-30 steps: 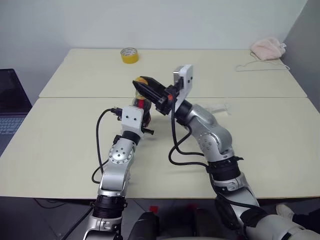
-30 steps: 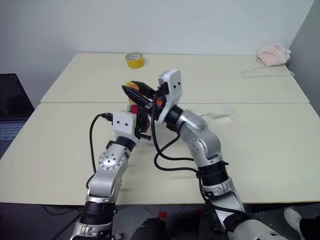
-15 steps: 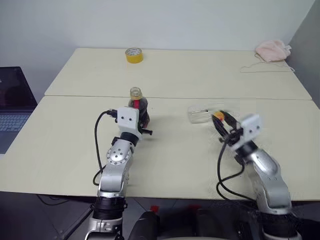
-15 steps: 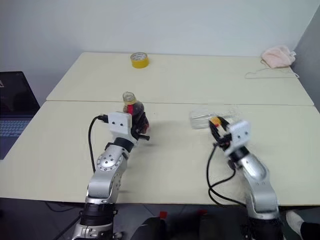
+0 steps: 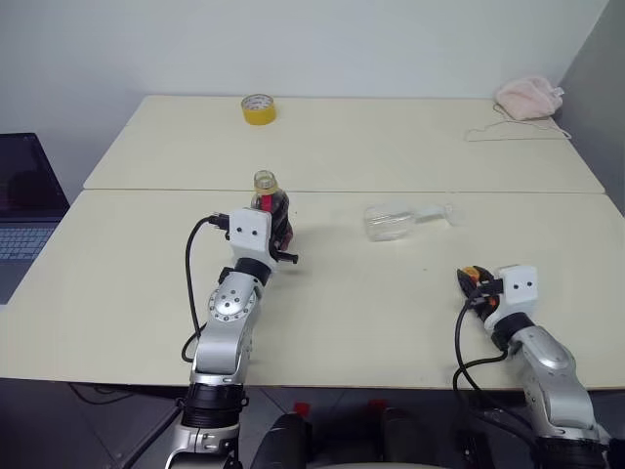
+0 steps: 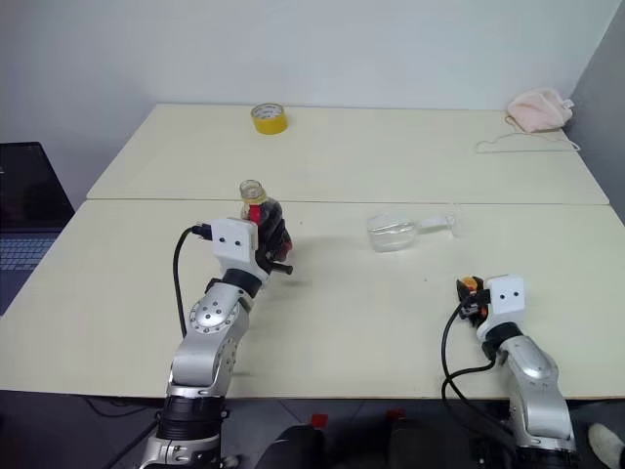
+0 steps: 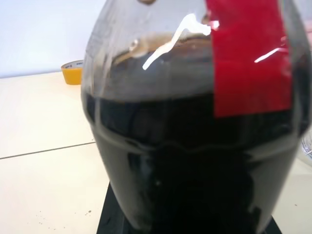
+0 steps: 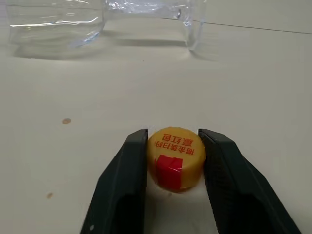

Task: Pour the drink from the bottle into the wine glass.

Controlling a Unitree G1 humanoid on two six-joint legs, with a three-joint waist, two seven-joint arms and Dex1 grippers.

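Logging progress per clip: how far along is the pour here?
Done: the yellow cap is off the small clear plastic bottle and down on the cream table at the right gripper. In hand: the left gripper has its jaws shut on the bottle, upright, dark drink inside. Left: the clear stemmed wine glass lies on its side, empty; it needs standing up, then pouring.

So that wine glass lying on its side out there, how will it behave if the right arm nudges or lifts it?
The wine glass lies on its side on the table, so a nudge would probably roll it in a curve on its round bowl. Thin clear walls and a slim stem suggest it is light and fragile. Smooth glass may slip between hard fingers.
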